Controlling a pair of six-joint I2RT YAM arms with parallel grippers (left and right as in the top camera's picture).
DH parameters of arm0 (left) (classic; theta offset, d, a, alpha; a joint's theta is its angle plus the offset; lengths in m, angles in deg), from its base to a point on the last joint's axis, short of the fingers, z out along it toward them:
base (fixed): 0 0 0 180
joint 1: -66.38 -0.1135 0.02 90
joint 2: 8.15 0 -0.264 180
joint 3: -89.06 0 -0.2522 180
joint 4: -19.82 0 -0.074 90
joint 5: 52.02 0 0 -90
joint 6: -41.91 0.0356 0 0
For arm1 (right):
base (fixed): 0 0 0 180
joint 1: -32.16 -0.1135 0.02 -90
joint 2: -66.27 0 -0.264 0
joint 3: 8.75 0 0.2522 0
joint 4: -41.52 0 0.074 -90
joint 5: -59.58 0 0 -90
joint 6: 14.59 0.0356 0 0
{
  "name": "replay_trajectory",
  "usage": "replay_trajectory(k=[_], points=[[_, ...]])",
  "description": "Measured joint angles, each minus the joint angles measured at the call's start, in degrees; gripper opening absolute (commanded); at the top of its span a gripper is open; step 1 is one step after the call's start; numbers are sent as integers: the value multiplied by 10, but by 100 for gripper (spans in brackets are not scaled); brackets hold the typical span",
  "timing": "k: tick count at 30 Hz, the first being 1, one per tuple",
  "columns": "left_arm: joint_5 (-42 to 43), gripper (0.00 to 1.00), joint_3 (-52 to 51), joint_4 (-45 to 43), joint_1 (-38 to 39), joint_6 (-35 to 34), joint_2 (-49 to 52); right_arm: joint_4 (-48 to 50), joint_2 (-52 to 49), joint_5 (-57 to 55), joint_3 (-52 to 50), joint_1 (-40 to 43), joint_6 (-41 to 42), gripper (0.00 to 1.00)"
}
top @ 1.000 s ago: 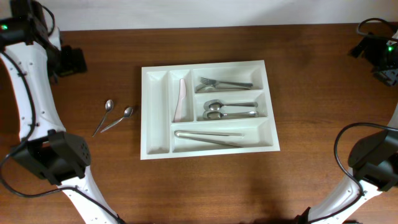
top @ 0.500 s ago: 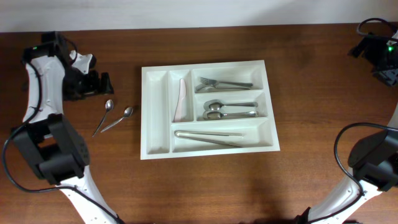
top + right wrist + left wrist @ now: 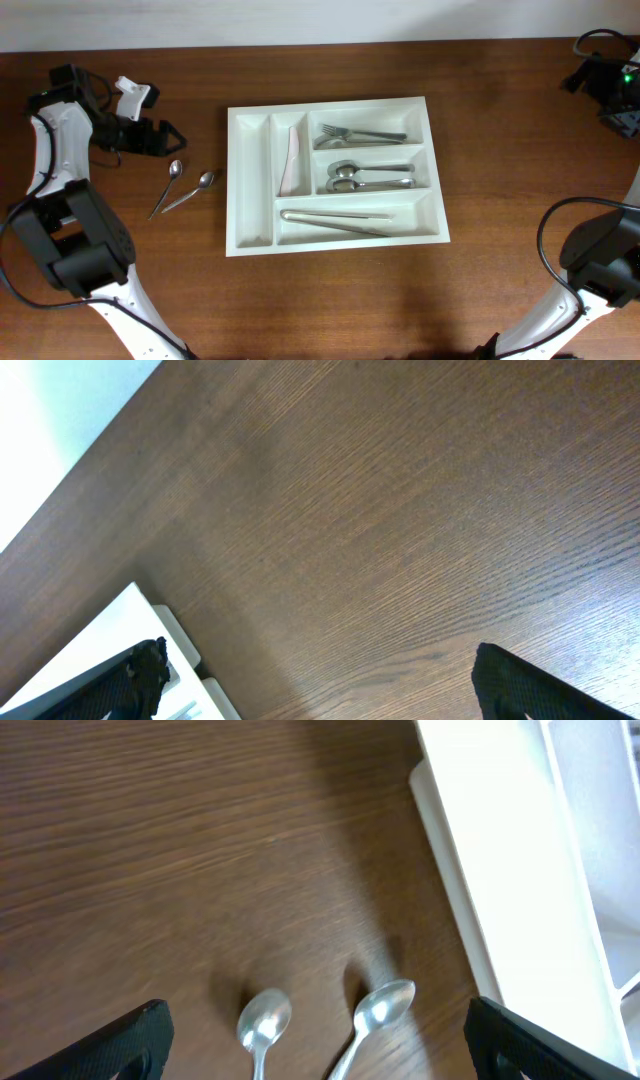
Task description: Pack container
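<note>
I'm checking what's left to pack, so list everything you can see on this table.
container: one, white, table centre
loose spoons: two, silver, on table left of container
forks: count unclear, silver, top wide compartment
packed spoons: about two, silver, middle wide compartment
long utensil: one, silver, bottom wide compartment
flat item: one, pinkish white, second narrow compartment
table: one, brown wood
left pincer: one, black, open, by the loose spoons
right pincer: one, black, open, over bare table

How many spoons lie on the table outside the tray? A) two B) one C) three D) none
A: a left spoon and a right spoon lie side by side on the table, just left of the tray.
</note>
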Motion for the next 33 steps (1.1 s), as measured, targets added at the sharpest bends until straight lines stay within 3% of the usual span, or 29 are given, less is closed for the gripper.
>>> replay_trajectory(k=[14, 16, 17, 26, 27, 33], points=[[72, 94, -4, -4, -16, 38, 78, 0, 0, 0, 0, 0, 0, 99], [77, 89, -4, -3, -17, 41, 80, 0, 0, 0, 0, 0, 0, 99], [79, 81, -4, -1, -17, 43, 81, 0, 0, 0, 0, 0, 0, 99], [117, 66, -2, 19, -28, 55, 113, 0, 0, 0, 0, 0, 0, 99], [119, 58, -2, 21, -31, 55, 115, 0, 0, 0, 0, 0, 0, 99], [125, 43, -1, 30, -47, 57, 125, 0, 0, 0, 0, 0, 0, 99]])
